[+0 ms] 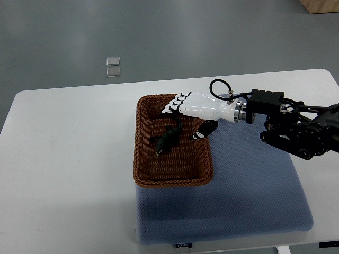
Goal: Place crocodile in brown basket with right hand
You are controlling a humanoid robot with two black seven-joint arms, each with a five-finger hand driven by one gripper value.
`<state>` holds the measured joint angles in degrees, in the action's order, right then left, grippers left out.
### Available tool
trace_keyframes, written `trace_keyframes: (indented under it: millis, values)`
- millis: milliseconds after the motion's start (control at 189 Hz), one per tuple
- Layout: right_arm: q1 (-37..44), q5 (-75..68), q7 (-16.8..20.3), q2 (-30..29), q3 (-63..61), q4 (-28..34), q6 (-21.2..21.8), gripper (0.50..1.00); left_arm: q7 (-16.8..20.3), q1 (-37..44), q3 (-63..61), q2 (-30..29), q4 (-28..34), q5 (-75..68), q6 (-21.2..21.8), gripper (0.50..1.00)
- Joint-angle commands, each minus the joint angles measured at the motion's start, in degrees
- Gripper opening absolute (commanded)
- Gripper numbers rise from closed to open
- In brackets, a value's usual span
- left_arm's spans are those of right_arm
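The brown wicker basket (142,159) stands at the middle of the table, resting on the left part of a blue mat. A dark green toy crocodile (166,138) lies on the basket's floor, tail pointing up-right toward the hand. My right hand (184,121), white with black bands on the fingers, reaches in from the right and hovers over the basket's upper right part. Its fingers (174,106) are stretched out flat over the far rim and the thumb (203,132) hangs down by the right wall. The hand holds nothing; the crocodile's tail ends just under the fingers.
The blue padded mat (249,190) covers the right front of the white table (63,159). Two small clear squares (113,66) lie on the grey floor beyond the table. A wooden box corner (321,5) shows at top right.
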<state>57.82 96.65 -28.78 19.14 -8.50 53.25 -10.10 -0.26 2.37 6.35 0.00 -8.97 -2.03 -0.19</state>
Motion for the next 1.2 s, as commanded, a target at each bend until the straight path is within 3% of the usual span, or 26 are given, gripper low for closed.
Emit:
trace_keyframes:
  millis: [0, 101, 323, 472, 652, 938, 1192]
  values:
    - [-1.04, -0.93, 0.04, 0.80, -4.50, -0.78, 0.87, 0.889, 0.00, 0.00, -0.02, 0.00, 0.00, 0.01, 0.01, 1.000]
    - [-3.68, -3.31, 0.21, 2.30, -11.19, -0.87, 3.86, 0.889, 0.00, 0.00, 0.07, 0.00, 0.00, 0.01, 0.01, 1.000]
    - [-10.97, -7.26, 3.20, 2.30, -32.62, -3.32, 16.86, 0.883, 0.00, 0.00, -0.02, 0.00, 0.00, 0.01, 0.01, 1.000]
    - [-13.61, -14.37, 5.22, 1.60, -40.98, -7.28, 21.26, 0.881, 0.00, 0.00, -0.02, 0.00, 0.00, 0.01, 0.01, 1.000]
    - [-15.72, -28.44, 9.09, 0.89, -45.55, -11.76, 21.70, 0.879, 0.00, 0.00, -0.02, 0.00, 0.00, 0.01, 0.01, 1.000]
    - [-17.39, -51.02, 19.81, -2.09, -51.35, -15.89, 19.95, 0.879, 0.00, 0.00, -0.02, 0.00, 0.00, -0.08, 0.01, 1.000]
    - [-17.48, -61.93, 21.66, -2.27, -51.35, -18.62, 17.66, 0.897, 0.00, 0.00, -0.02, 0.00, 0.00, 0.01, 0.01, 1.000]
